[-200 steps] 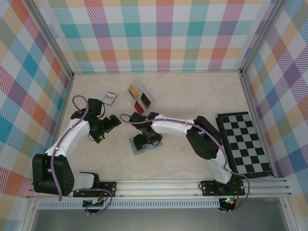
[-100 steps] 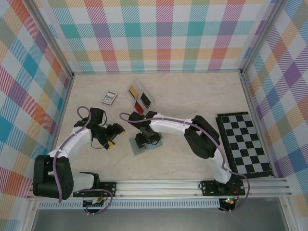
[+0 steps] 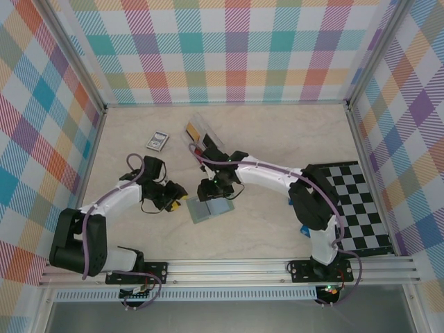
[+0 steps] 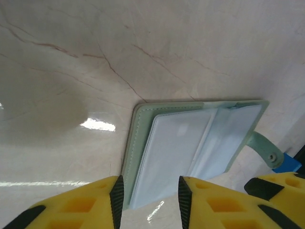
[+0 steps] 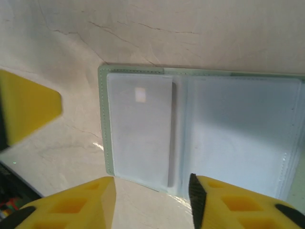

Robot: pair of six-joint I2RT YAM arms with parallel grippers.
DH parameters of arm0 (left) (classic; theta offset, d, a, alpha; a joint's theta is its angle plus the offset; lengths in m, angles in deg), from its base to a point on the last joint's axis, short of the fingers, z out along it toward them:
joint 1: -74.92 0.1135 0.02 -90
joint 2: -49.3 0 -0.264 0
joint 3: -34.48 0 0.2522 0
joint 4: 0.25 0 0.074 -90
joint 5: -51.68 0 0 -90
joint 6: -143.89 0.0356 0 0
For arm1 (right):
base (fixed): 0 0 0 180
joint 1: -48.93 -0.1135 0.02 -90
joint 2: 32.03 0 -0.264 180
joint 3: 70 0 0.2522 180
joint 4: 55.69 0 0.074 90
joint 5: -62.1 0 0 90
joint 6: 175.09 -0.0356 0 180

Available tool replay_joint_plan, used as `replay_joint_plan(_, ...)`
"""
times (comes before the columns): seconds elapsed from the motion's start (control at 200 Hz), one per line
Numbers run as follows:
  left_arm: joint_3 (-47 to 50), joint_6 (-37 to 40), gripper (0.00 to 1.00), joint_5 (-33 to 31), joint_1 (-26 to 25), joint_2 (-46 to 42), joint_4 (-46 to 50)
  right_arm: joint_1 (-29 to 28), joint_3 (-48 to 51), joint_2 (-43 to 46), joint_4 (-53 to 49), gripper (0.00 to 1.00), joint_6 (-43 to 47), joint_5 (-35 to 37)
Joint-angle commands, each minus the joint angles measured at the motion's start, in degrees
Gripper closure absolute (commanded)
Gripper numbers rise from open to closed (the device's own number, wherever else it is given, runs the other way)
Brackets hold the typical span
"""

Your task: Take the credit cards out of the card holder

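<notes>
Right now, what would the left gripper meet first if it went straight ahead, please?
Most likely the open wallet: its near edge lies just ahead of the left gripper, between its parted jaws; depth is unclear.

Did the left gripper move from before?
Yes. The left gripper slid right and nearer the arm bases, away from the picture card, toward the card holder.

- pale marble-look tabletop (image 3: 277, 132) with thin brown veins, glossy, spread across the middle of the frame
- black-and-white checkerboard (image 3: 361, 208) lying flat at the right edge
- clear plastic compartment tray (image 3: 206, 125) at upper centre
- small grey-edged dark picture card (image 3: 157, 141) to the left of the tray, apart from it
- pastel plaid walls (image 3: 236, 48) on three sides
- aluminium rail (image 3: 236, 267) along the bottom
- small blue block (image 4: 288, 162) at the right edge of the left wrist view
</notes>
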Motion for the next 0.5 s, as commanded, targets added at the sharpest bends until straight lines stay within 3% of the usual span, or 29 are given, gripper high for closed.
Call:
replay_joint_plan(0.0,-1.3,-0.4,0.67,0.8,-2.1,3.2,-1.7,1.0,2.4,-1.9,4.2,0.60,-1.9,-6.8)
replay_joint_plan(0.29,-2.0,-0.6,0.81,0.5,-3.4,8.5,-3.4,2.6,2.9,-5.0,6.3,0.78,-2.2,-10.2)
replay_joint_plan(0.495,-2.6,-0.4,0.86,-0.6,-3.6,9.8,-2.3,2.7,2.1,-6.8,5.1,0.80,-2.1,-8.2)
